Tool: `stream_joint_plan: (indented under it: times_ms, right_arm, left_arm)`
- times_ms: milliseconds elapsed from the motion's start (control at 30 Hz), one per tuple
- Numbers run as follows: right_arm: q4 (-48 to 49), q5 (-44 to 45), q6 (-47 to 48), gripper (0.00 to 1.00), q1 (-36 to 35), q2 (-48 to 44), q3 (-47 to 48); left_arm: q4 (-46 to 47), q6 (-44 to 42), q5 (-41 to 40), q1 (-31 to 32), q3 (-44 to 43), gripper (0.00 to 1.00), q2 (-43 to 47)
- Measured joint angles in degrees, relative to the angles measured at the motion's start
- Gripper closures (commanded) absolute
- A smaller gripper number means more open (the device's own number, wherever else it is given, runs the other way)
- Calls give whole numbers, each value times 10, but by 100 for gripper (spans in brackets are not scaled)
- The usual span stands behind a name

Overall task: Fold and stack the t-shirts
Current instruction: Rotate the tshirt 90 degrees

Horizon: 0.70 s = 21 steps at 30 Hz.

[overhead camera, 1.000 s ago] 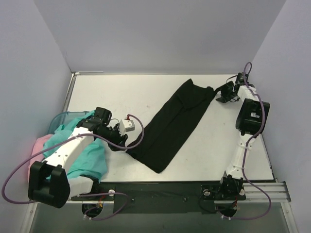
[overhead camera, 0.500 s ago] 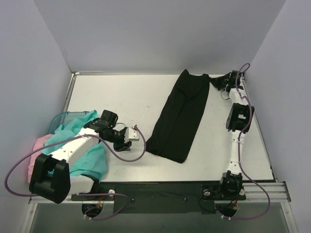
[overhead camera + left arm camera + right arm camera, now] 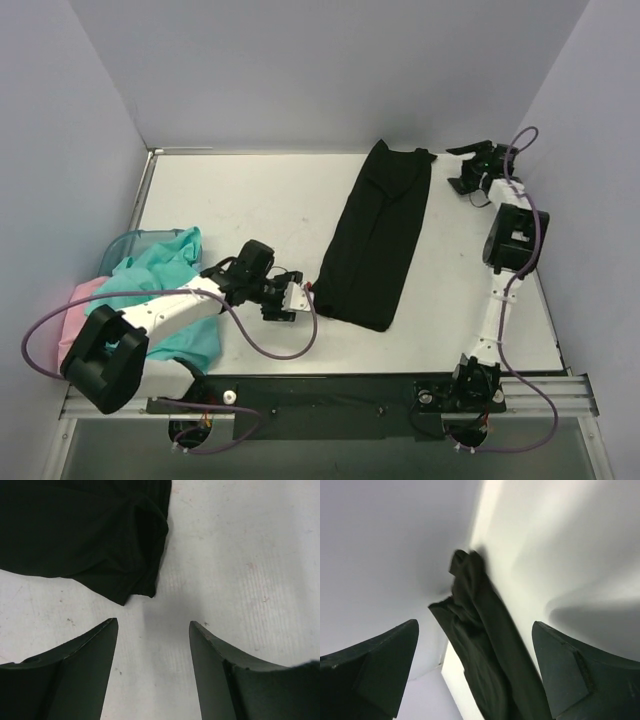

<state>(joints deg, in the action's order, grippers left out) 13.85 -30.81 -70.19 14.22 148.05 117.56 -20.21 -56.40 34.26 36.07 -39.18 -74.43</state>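
Black t-shirt (image 3: 375, 240) lies as a long strip on the surface (image 3: 250, 200), judged limp, light cloth best pinched at its corners; left gripper (image 3: 153, 625) and right gripper (image 3: 458, 168) jaws stand wide apart, holding nothing.

White arm links (image 3: 165, 312), black joints (image 3: 100, 365), purple cables (image 3: 287, 356) (hands (image 3: 152, 622) (image 3: 475, 625): dark tapered fingers (image 3: 75, 675)).

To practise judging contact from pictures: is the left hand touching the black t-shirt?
Apart. The left wrist view shows a strip of bare table between the open left hand and the black t-shirt corner.
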Motion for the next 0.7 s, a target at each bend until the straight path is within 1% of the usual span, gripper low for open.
stream_joint_plan:
  times_ms: [100, 200, 267, 367, 433, 500, 533, 600, 633, 667, 700]
  right_arm:
    - [-71, 18, 49, 8, 22, -98, -93]
    - [-128, 40, 113, 9, 38, -238, -236]
    - [-157, 46, 156, 11, 31, -344, -343]
    - [-207, 52, 231, 14, -17, -477, -476]
    - [-245, 54, 275, 17, -61, -526, -535]
    - [-283, 51, 313, 22, -112, -559, -593]
    - [-300, 50, 327, 23, -135, -572, -623]
    - [-327, 48, 339, 24, -167, -596, -677]
    - [-340, 50, 343, 24, -181, -611, -707]
    - [-355, 52, 343, 24, -197, -628, -732]
    - [-370, 52, 343, 24, -212, -644, -751]
  left_arm:
    - [41, -18, -3, 1, 0, 25, -27]
    - [68, -45, -4, 2, -1, 25, -64]
    - [78, -66, -4, 2, -7, 24, -91]
    - [88, -99, -5, 3, -16, 25, -125]
    - [91, -122, -5, 7, -23, 27, -139]
    - [93, -149, -11, 15, -31, 28, -146]
    - [93, -162, -13, 19, -34, 30, -150]
    - [93, -179, -15, 30, -37, 38, -153]
    - [94, -185, -18, 38, -38, 52, -155]
    - [95, -190, -21, 46, -39, 57, -156]
    - [95, -193, -26, 56, -39, 70, -158]
